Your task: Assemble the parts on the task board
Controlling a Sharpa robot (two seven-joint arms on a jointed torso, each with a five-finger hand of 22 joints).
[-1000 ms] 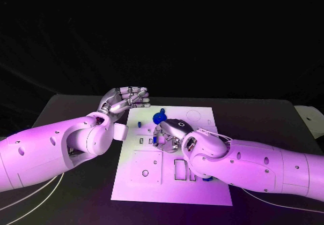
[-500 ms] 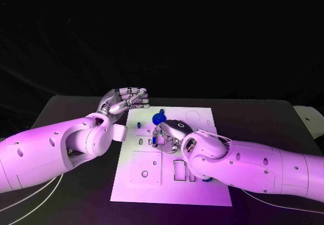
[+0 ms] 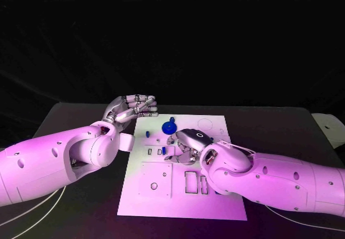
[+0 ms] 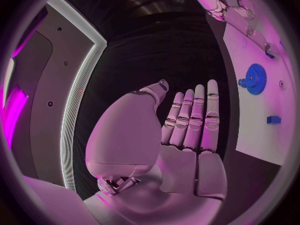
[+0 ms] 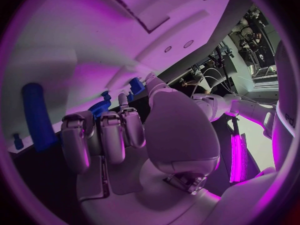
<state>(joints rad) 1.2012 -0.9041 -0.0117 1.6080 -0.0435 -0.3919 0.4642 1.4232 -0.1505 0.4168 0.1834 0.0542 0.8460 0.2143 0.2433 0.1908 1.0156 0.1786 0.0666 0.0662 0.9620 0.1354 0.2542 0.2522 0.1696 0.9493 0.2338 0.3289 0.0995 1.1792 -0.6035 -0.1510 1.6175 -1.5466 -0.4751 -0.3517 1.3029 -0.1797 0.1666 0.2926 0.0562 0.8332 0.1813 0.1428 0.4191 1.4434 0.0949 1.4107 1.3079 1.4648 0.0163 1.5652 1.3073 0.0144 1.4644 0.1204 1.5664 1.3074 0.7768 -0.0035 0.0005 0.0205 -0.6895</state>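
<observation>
nearest, across the front of the black table [image 3: 287, 124]: right arm reaching in over the task board [image 3: 183, 201], a white plate lying in the middle of the table with rectangular cut-outs near its front edge. further in, right hand [image 3: 185, 145] low over the middle of the board, palm down, fingers [image 5: 100, 135] curled in side by side. cannot tell whether anything is pinched beneath them; from the right wrist, a long blue part [image 5: 37, 117] lying on the board off to the side of the fingers, with smaller blue pieces [image 5: 103, 105] close by.

just past the right hand, a blue gear [image 3: 169, 126] resting on the board's far half, with a small blue part [image 3: 147, 133] beside it toward the left arm. same gear [image 4: 254, 78] seen from the left wrist, with a small blue block [image 4: 273, 119] near it on the white surface.

furthest, left hand [image 3: 133, 106] raised at the board's far left corner, off the plate, holding nothing. from its wrist, fingers [image 4: 197, 115] straight and pressed together, thumb set a little apart.
</observation>
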